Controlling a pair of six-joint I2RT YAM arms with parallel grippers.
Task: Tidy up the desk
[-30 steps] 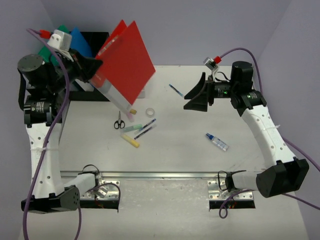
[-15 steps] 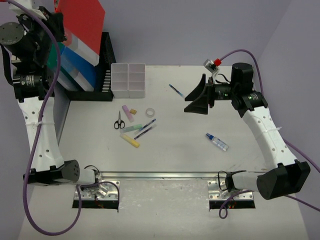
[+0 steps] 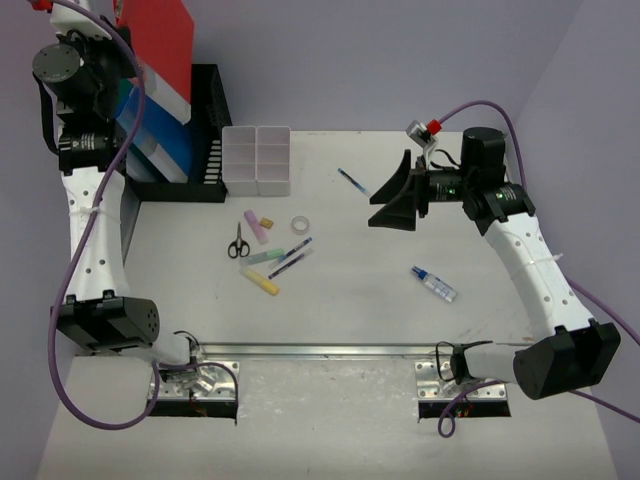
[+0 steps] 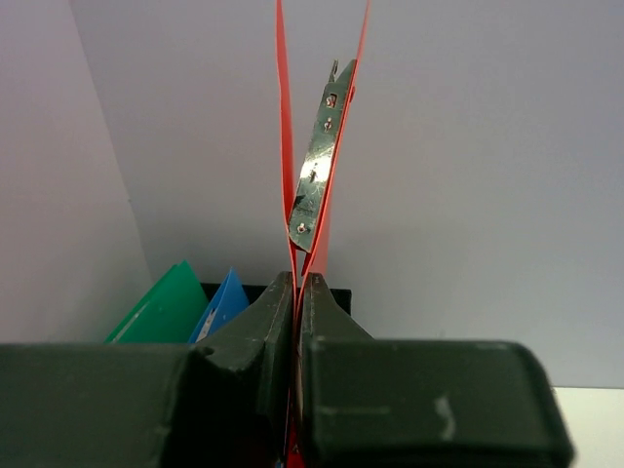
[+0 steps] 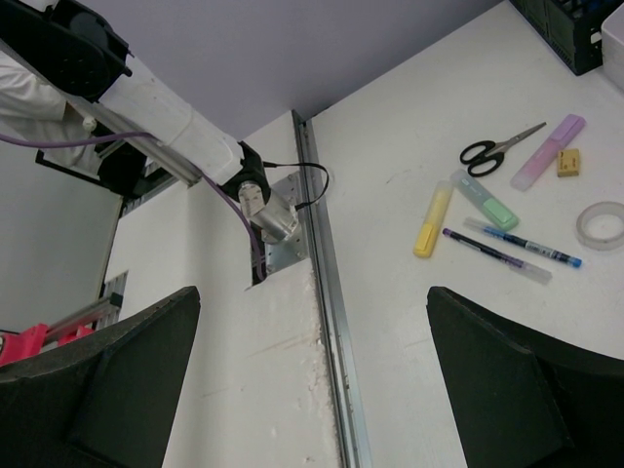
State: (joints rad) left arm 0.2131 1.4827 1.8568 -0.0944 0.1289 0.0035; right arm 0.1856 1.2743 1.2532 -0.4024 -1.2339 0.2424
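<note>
The desk is a white tabletop with a silver rail along its near edge. My left gripper is shut on a red folder and holds it upright, high over the black mesh rack at the far left. In the left wrist view the jaws pinch the folder's edge, and a metal clip shows between its covers. My right gripper is open and empty above the desk's right half; it also shows in the right wrist view.
The rack holds blue and green folders. A white compartment tray stands beside it. Scissors, highlighters, pens, a tape roll, a lone pen and a small bottle lie loose.
My left arm has swung the red folder from over the tray, up and left to above the rack, uncovering the tray. The right arm has not moved.
</note>
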